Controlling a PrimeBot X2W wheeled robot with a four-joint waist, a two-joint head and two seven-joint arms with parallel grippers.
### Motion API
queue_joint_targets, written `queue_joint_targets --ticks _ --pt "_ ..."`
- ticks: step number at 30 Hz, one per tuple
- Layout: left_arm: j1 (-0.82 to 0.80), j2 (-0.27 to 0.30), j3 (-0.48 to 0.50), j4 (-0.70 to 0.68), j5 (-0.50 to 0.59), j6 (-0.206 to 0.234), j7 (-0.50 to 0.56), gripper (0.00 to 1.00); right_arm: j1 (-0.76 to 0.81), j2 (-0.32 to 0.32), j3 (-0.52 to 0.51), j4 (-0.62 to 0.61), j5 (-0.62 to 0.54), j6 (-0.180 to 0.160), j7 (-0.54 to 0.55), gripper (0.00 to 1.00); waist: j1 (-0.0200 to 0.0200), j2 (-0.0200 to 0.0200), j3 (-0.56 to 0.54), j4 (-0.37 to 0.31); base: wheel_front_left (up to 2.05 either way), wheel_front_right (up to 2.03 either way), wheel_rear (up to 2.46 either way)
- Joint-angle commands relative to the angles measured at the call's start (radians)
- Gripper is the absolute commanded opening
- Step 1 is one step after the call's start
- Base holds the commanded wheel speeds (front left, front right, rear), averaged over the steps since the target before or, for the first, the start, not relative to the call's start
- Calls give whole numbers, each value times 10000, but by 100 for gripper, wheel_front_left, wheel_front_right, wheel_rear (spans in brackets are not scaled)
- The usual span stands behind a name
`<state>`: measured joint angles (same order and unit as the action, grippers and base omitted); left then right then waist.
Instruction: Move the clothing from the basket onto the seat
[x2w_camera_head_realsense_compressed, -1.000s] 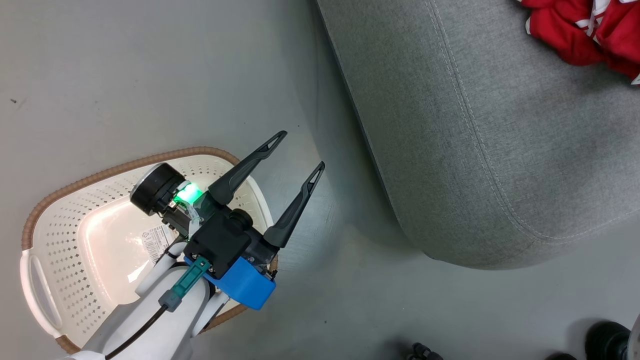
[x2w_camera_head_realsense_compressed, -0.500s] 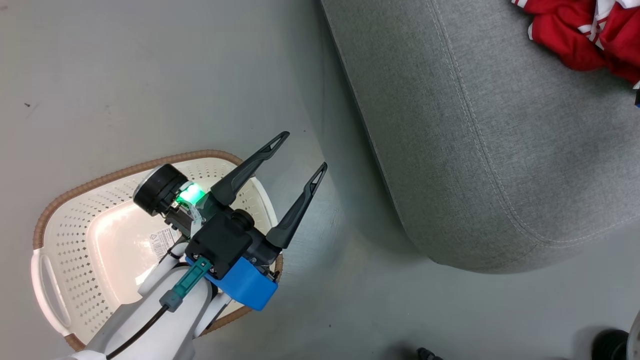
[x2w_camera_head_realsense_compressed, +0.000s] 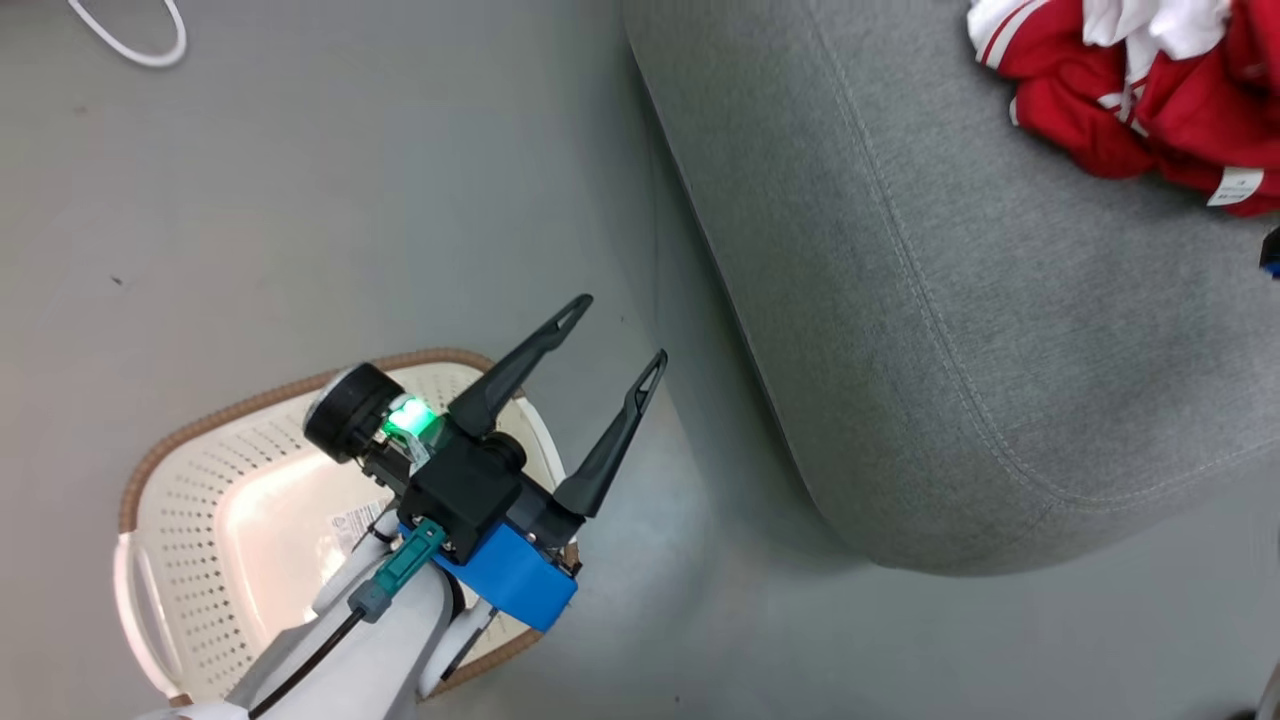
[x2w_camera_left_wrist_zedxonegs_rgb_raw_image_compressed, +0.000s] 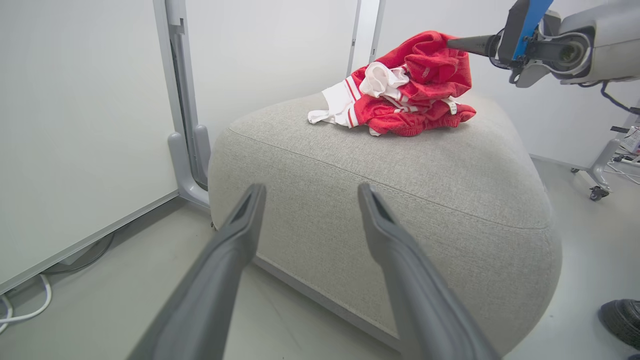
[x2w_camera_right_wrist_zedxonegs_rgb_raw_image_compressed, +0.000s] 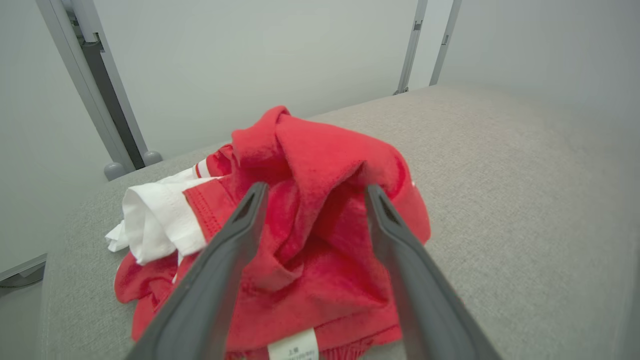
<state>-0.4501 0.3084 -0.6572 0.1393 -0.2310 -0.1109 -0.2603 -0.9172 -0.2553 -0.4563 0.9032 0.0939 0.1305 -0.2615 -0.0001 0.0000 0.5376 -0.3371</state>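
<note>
Red clothing (x2w_camera_right_wrist_zedxonegs_rgb_raw_image_compressed: 320, 150): lying heaped on the grey seat (x2w_camera_left_wrist_zedxonegs_rgb_raw_image_compressed: 400, 175), white piece among it.
Right gripper (x2w_camera_right_wrist_zedxonegs_rgb_raw_image_compressed: 315, 189): standing open, fingers either side of the top fold, clamping nothing.
Left gripper (x2w_camera_head_realsense_compressed: 619, 328): hovering open over the basket (x2w_camera_head_realsense_compressed: 180, 500) edge.
Change: basket is staying bare; only the head view is shifting.
Meaning: transfer is looking complete.

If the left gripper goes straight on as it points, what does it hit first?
Most likely the side of the seat, below its seam; the open left gripper aims there, nothing between. The clothing lies higher, on top.
</note>
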Motion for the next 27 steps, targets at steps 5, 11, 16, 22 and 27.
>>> queue_joint_targets --ticks 5,11,16,22,27 --pt "407 -290 210 195 -226 45 -56 100 797 85 206 -332 -312 5 -49 100 1 0 -1020 201 0 0 0" --pt "1012 -766 708 383 -426 50 -59 100 1633 284 511 -827 -375 5 -45 100 1 0 -1953 414 0 0 0" --pt "1652 -1224 1237 593 -498 6 -60 100 2565 384 993 -1303 -432 5 -45 100 1 0 -2805 672 0 0 0" --pt "2378 -1742 1964 869 -446 -44 -60 100 3921 555 1577 -1910 -37 4 -44 100 1 0 -3708 1102 0 0 0" --pt "2786 -2022 2493 1059 -298 -114 -54 100 5027 756 1857 -2722 132 5 -1 100 1 0 -4192 1566 0 0 0"
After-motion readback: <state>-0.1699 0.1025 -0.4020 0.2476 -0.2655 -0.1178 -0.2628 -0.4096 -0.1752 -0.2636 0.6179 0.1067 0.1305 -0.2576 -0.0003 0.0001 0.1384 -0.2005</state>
